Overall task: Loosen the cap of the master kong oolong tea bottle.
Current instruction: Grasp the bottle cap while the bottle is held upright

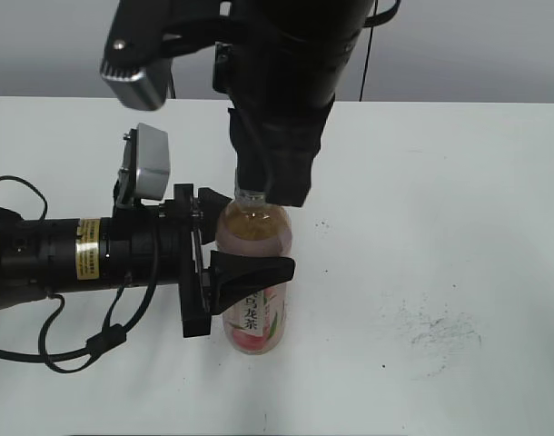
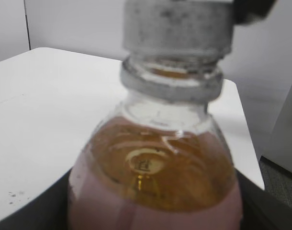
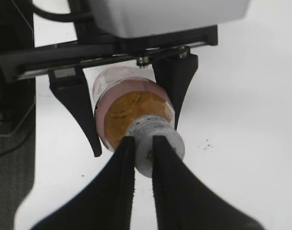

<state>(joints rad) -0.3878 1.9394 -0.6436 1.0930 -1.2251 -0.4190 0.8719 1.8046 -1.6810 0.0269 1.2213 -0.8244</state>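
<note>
The master kong oolong tea bottle (image 1: 259, 320) stands upright on the white table, amber tea above its pink peach label. My left gripper (image 1: 254, 234) comes in from the left and is shut on the bottle's body, one black finger on each side. In the left wrist view the bottle (image 2: 155, 167) fills the frame with the grey-white cap (image 2: 177, 24) at the top. My right gripper (image 1: 263, 195) comes down from above and hides the cap in the exterior view. In the right wrist view its two fingers (image 3: 143, 141) are close together over the cap (image 3: 174, 143).
The white table (image 1: 440, 182) runs to a far edge against a grey wall. Dark specks (image 1: 445, 331) lie on the table at the right. The left arm's cables (image 1: 41, 350) trail at the front left.
</note>
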